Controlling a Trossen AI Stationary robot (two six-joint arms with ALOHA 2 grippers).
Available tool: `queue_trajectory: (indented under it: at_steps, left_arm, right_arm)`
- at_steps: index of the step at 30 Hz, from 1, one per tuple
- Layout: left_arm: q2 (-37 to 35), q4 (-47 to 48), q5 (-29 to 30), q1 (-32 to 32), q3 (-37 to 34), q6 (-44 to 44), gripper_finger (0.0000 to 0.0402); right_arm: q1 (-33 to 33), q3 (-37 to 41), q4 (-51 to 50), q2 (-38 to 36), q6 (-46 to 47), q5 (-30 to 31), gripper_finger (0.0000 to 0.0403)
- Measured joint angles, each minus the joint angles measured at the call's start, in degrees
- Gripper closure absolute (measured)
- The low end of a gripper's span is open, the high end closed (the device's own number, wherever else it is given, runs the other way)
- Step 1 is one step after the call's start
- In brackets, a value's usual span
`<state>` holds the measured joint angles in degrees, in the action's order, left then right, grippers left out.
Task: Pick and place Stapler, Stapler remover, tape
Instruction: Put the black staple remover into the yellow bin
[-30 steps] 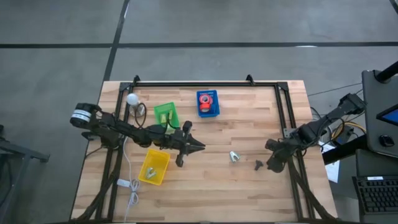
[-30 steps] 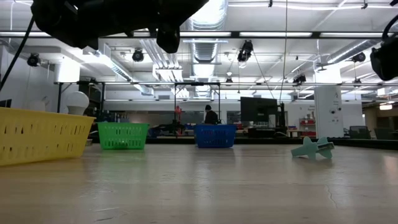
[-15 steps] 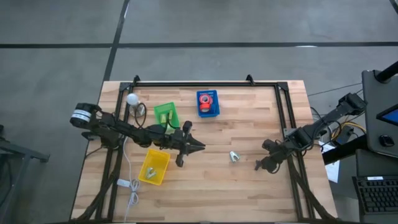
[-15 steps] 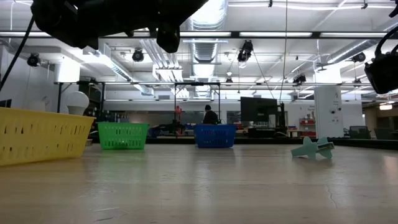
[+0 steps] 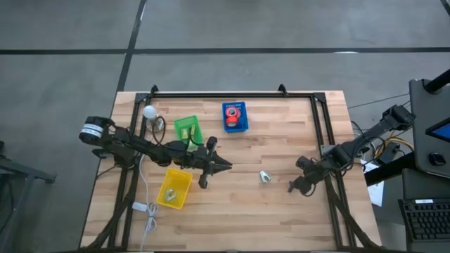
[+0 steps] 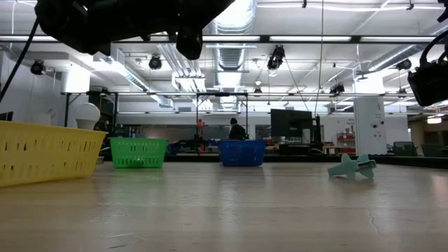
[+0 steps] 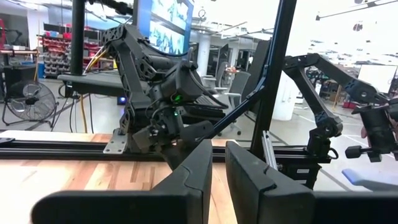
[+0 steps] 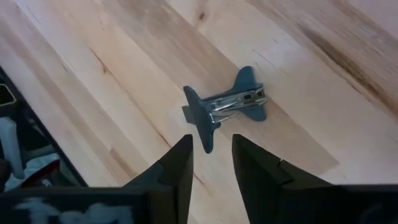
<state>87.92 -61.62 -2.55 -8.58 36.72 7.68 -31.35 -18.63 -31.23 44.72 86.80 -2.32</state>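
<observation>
we see the right gripper (image 5: 294, 187) hanging above the table (image 5: 281, 218), its jaws parted by a narrow gap and holding nothing; in the right wrist view its two dark fingers (image 8: 177, 165) frame the bare wood just short of the stapler remover (image 8: 224, 106). that pale blue-green remover lies on its side on the boards, apart from the fingers, near the table's right half and just to the left of the gripper in the high view. the right arm reaches in from the table's right edge, angled down and inward.

the left gripper (image 5: 223, 166) points toward the table's middle, its jaws nearly together with only a slim gap and nothing between them. its arm stretches level from the left side across the bins.

the blue bin (image 5: 235, 117) stands toward the far edge and holds a red tape (image 5: 233, 111) roll; whether more lies under it we cannot tell. the green bin (image 5: 188, 131) sits beside the left arm, partly hidden by it, and its contents are unclear. the yellow bin (image 5: 174, 188) sits nearer the front with a small pale item inside that we cannot name. a white bulb (image 5: 149, 112) stands near the far left corner.
</observation>
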Motion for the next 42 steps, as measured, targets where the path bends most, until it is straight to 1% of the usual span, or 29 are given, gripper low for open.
queue_trajectory:
  at_steps: [9, 18, 27, 35, 42]
  left_arm:
    - [0.0, 0.8, 0.0, 0.0, 0.0, 0.1, 0.0353]
    - [0.0, 1.2, 0.0, 0.0, 0.0, 0.3, 0.0353]
    - [0.0, 1.2, 0.0, 0.0, 0.0, 0.3, 0.0353]
    - [0.0, 1.2, 0.0, 0.0, 0.0, 1.1, 0.0353]
    - [0.2, 1.2, 0.0, 0.0, 0.0, 2.4, 0.0353]
  right_arm:
    - [0.0, 0.0, 1.2, 2.9, -2.2, -0.5, 0.0326]
    - [0.0, 0.0, 4.7, 3.1, -6.1, 1.4, 0.039]
    - [0.0, -0.1, 9.4, 3.1, -10.2, 4.7, 0.0394]
    - [0.0, -4.2, 9.3, 3.1, -18.1, 11.9, 0.0394]
    - [0.0, -7.2, 9.0, 3.1, -26.4, 20.9, 0.0394]
